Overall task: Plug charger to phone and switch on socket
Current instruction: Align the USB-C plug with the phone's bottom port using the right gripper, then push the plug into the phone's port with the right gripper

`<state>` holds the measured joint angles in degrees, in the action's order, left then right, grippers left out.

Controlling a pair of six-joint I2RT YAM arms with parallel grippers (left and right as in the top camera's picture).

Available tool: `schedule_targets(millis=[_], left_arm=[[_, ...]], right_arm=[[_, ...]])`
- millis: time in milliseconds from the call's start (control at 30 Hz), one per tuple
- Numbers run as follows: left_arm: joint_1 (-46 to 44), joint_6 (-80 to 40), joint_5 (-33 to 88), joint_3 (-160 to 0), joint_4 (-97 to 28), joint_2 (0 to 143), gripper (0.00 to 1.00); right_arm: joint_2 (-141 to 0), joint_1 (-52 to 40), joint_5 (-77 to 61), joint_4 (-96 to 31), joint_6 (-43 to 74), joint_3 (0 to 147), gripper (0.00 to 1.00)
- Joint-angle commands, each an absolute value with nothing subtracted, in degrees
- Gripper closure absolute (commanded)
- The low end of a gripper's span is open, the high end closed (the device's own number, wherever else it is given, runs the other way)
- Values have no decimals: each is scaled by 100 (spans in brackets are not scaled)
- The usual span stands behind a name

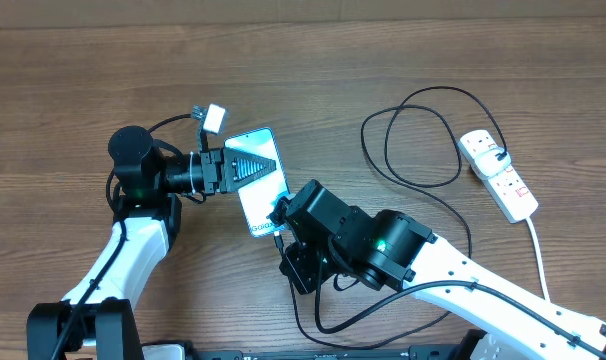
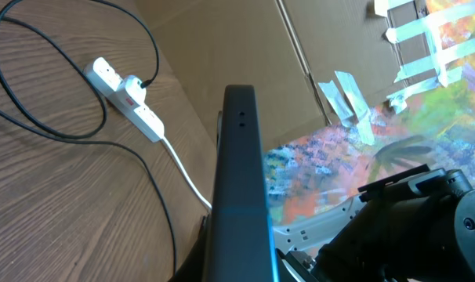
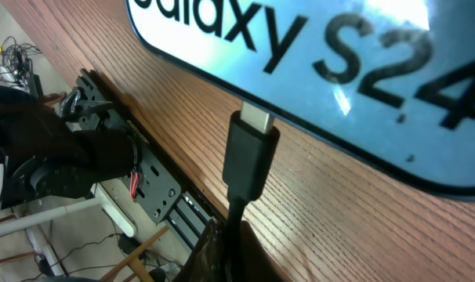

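Observation:
The phone with a bright blue screen is held tilted above the table left of centre. My left gripper is shut on its far end; in the left wrist view the phone shows edge-on between the fingers. My right gripper is shut on the charger's black cable just behind the plug tip. The tip's metal end touches the phone's edge by the "Galaxy S24" strip. The charger cable loops across the table to the socket, a white power strip at the right, also in the left wrist view.
The socket's white cord runs toward the front right edge. Charger cable loops lie under my right arm. In the right wrist view the table's front edge and a metal frame are close by.

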<state>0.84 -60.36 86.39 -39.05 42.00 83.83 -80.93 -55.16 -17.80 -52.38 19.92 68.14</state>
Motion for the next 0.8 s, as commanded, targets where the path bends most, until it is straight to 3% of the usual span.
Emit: schedule_targets(millis=[0, 767], left_arm=[[82, -5867, 8886, -4027, 4217, 8401, 96], [69, -5627, 9006, -4027, 3881, 8401, 96]], right_arm=[[-8082, -5489, -1769, -5148, 1964, 6827, 96], [-8082, -5487, -685, -4464, 1946, 6827, 96]])
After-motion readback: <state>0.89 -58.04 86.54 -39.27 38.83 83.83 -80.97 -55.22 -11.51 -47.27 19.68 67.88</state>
